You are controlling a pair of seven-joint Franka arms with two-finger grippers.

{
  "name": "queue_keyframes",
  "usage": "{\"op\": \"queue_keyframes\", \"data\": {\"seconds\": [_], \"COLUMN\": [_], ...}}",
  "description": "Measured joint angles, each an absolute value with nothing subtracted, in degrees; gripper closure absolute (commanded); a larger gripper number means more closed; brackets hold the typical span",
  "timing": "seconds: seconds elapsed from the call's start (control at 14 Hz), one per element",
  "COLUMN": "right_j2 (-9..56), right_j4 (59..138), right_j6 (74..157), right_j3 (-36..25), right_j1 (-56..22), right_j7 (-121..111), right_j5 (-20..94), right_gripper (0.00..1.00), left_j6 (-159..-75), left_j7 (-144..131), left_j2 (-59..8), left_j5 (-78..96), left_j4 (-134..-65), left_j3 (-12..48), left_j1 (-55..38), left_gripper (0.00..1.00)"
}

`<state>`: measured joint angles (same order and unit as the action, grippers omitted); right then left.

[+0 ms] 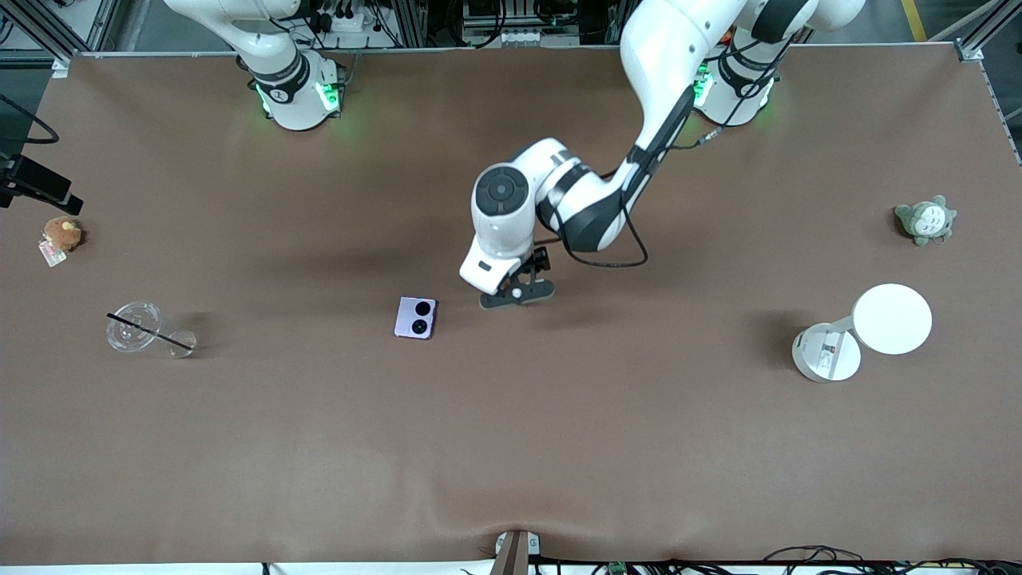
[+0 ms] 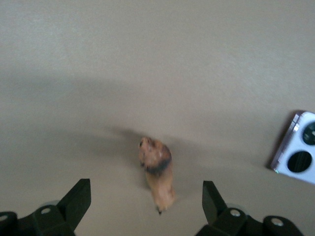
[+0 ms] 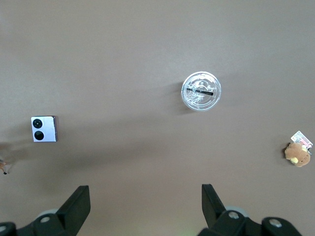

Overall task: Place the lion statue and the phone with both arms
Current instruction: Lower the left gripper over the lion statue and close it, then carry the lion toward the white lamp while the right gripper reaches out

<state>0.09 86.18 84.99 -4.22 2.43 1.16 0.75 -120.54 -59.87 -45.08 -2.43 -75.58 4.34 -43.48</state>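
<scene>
Two arms share the job. At mid-frame in the front view lies the small lilac folded phone (image 1: 416, 317) with black camera circles, flat on the brown table (image 1: 511, 447). Just beside it, the left gripper (image 1: 517, 296) hangs spread wide over the tiny reddish-brown lion statue (image 2: 157, 169), apparently to straddle it. Higher up, the right gripper (image 3: 142, 209) waits, likewise spread.

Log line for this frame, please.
left gripper: open over lion statue | phone: on table | right gripper: open, waiting
</scene>
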Motion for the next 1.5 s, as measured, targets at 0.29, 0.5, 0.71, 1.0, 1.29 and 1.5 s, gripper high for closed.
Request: {"op": "queue_keyframes", "data": {"seconds": [0.29, 0.5, 0.71, 1.0, 1.29, 1.5], "right_j2": [0.10, 0.10, 0.10, 0.10, 0.10, 0.10], "right_j4": [86.17, 86.17, 86.17, 86.18, 86.17, 86.18], "right_j6": [84.96, 84.94, 84.93, 84.92, 84.90, 84.88], "right_j3": [-4.16, -4.15, -4.15, -4.15, -4.14, -4.11], "right_j1": [2.43, 2.43, 2.43, 2.43, 2.43, 2.43], "right_j7": [1.16, 1.16, 1.16, 1.16, 1.16, 1.16], "right_j5": [0.76, 0.76, 0.76, 0.76, 0.76, 0.77], "right_gripper": [0.00, 0.00, 0.00, 0.00, 0.00, 0.00], "left_j6": [-125.65, -126.70, -126.76, -126.92, -127.18, -127.20], "left_j7": [-59.87, -59.87, -59.89, -59.76, -58.53, -53.97], "left_j2": [-48.43, -49.28, -50.04, -50.44, -50.19, -48.05], "left_j5": [-2.48, -2.58, -3.49, -4.52, -6.76, -6.91], "left_j4": [-75.49, -75.46, -75.46, -75.34, -74.31, -73.24], "left_j3": [4.11, 4.17, 4.18, 4.08, 1.89, -3.13], "left_j1": [-43.60, -43.99, -45.40, -45.56, -45.35, -44.65], "left_gripper": [0.16, 0.41, 0.63, 1.00, 1.00, 1.00]}}
